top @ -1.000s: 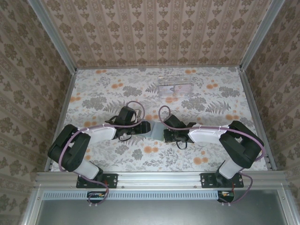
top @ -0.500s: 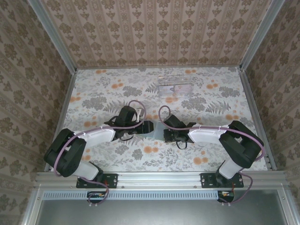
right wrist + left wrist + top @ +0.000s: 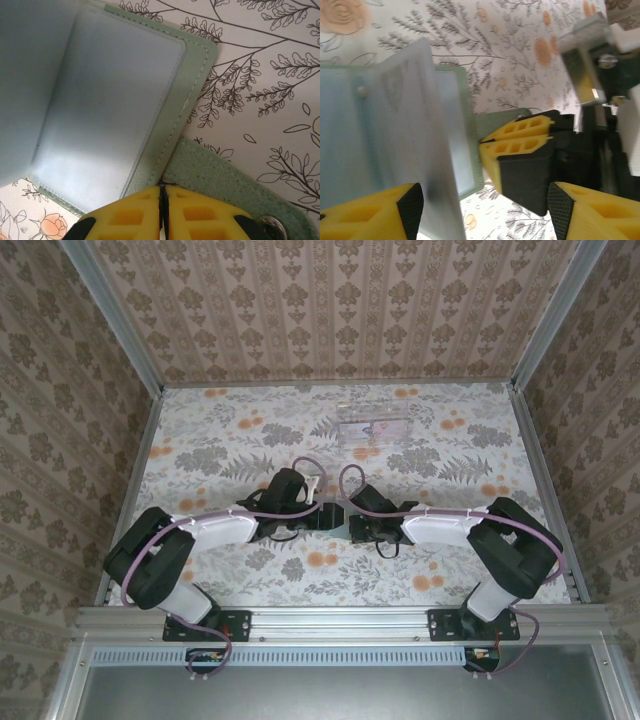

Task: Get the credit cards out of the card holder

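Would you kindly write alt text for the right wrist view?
The shut right gripper pinches the edge of the open green card holder, which lies on the floral table; its snap tab sticks out rightward.

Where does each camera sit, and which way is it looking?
Top external: above and behind the robot, looking down on the table; left arm and right arm show.
Left wrist: on the left arm, looking past the open left gripper at the card holder and the right gripper pinching it.
Right wrist: on the right arm, close over the card holder; its shut fingertips show at bottom.
Shared: both wrist views show the card holder and right gripper.
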